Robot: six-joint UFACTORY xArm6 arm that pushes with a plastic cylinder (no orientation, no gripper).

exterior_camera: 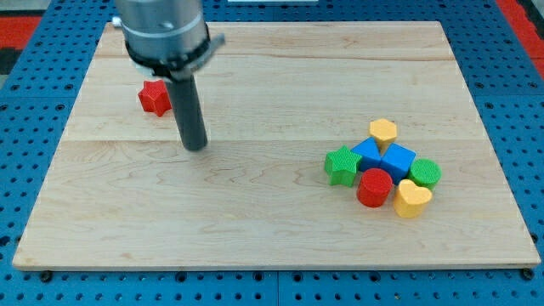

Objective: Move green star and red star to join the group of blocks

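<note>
The red star (154, 98) lies alone near the view's upper left of the wooden board. My tip (196, 147) is down and to the right of it, apart from it. The green star (341, 166) sits at the left edge of the group at the view's right, touching a blue block (367, 155). The group also holds a second blue block (397, 160), a red cylinder (374, 188), a yellow hexagon (383, 131), a yellow heart (412, 198) and a green round block (425, 173).
The wooden board (272, 229) lies on a blue pegboard surface (34, 127). The arm's grey body (163, 30) hangs over the board's upper left and hides part of it.
</note>
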